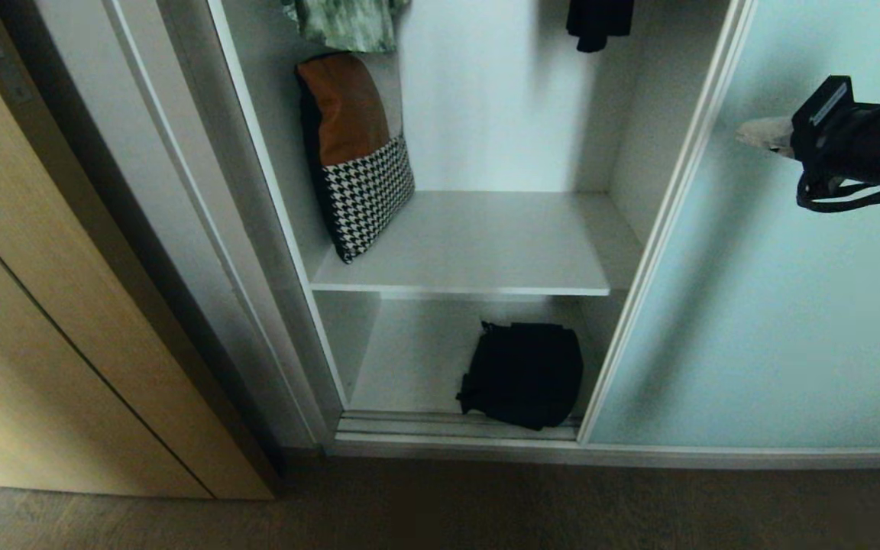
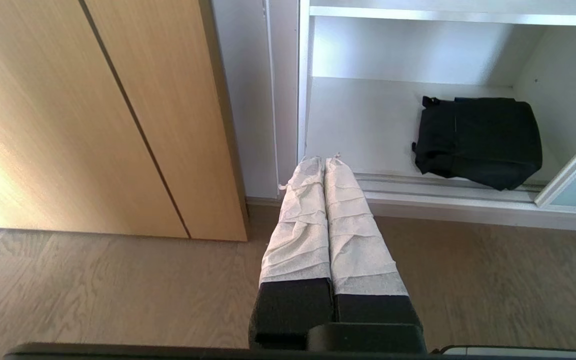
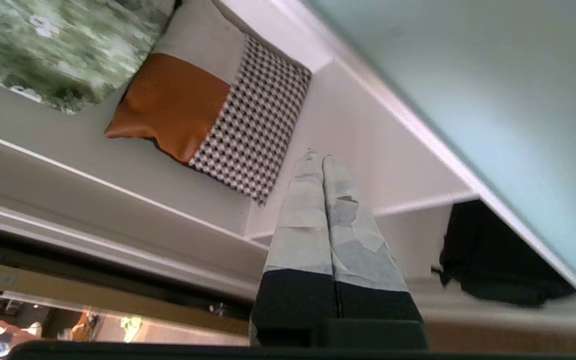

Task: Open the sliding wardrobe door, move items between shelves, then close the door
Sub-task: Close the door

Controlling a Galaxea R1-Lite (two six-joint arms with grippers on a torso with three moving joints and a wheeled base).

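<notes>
- The sliding wardrobe door [image 1: 776,305], a pale aqua frosted panel in a thin silver frame, is seen pushed to the right side of the wardrobe, so that the left part of the interior is left uncovered.
- 2 white shelves are visible in the opening: an upper shelf [image 1: 478,244] and the bottom shelf [image 1: 409,359] just behind the floor track [image 1: 425,426].
- The black fabric bag [image 1: 522,373] is found lying on the bottom shelf, toward its right side, with its front edge at the track and close to the door's frame.
- A brown-and-houndstooth cushion [image 1: 356,153] is propped upright at the left end of the upper shelf, leaned against the wardrobe's left wall.
- A green patterned garment [image 1: 348,23] is hung above the cushion, and a dark garment [image 1: 599,23] is hung further to the right.
- The right gripper [image 1: 753,134] is held in the air in front of the upper part of the aqua door, pointed leftward toward the opening; its 2 wrapped fingers [image 3: 313,210] are pressed together with nothing between them.
- The left gripper [image 2: 324,160] is kept low over the wooden floor [image 2: 118,290], aimed at the wardrobe's lower left corner; its fingers are likewise closed against each other and nothing is held.
- A light wood-grain door [image 1: 43,305] with a dark groove is seen to the left of the wardrobe.
</notes>
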